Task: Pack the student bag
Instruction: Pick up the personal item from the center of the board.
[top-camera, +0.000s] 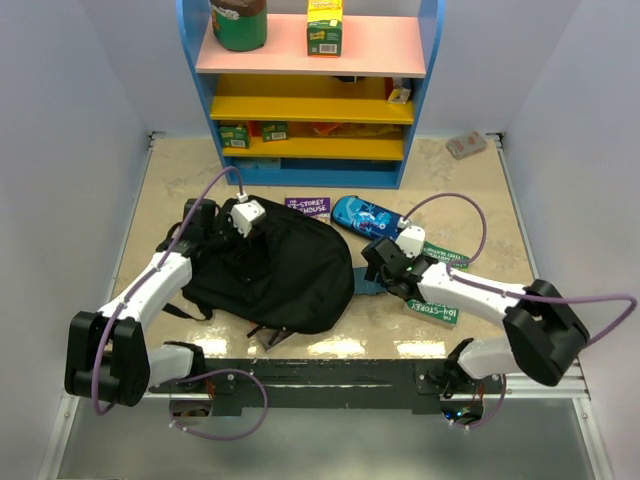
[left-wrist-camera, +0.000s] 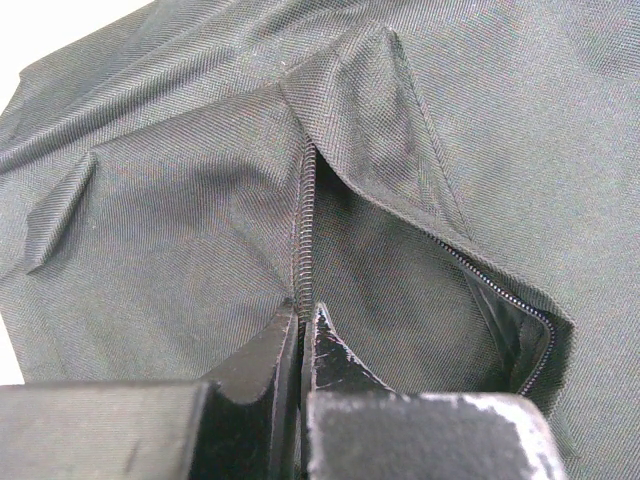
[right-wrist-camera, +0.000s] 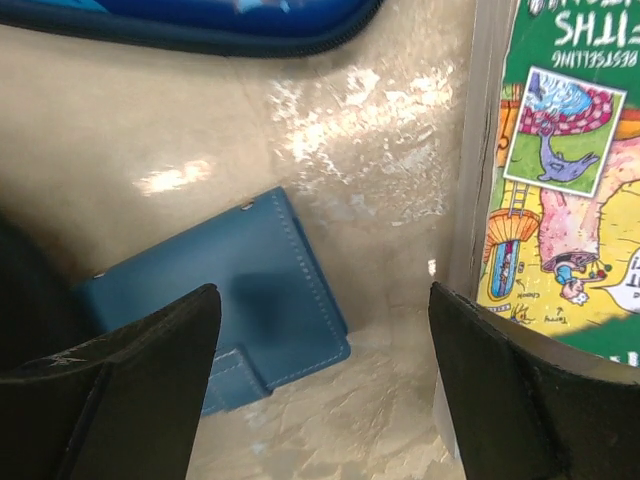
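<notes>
Setup's pretty plain: a beige, marbled table (top-camera: 170, 180) with a glossy finish, so overhead light leaves white glare patches along the bottom centre of the overhead view. Pale, bare walls box it in on the left (top-camera: 60, 150) and the right (top-camera: 580, 100), with another across the back. At top centre stands a blue shelf unit (top-camera: 432, 40) with a pink board (top-camera: 380, 45) up top and two yellow boards (top-camera: 300, 108) underneath.

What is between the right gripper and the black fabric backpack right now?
Only a small blue stitched wallet, lying flat on the beige table below the open right gripper and beside the black fabric backpack. Nothing upright blocks the way.
</notes>
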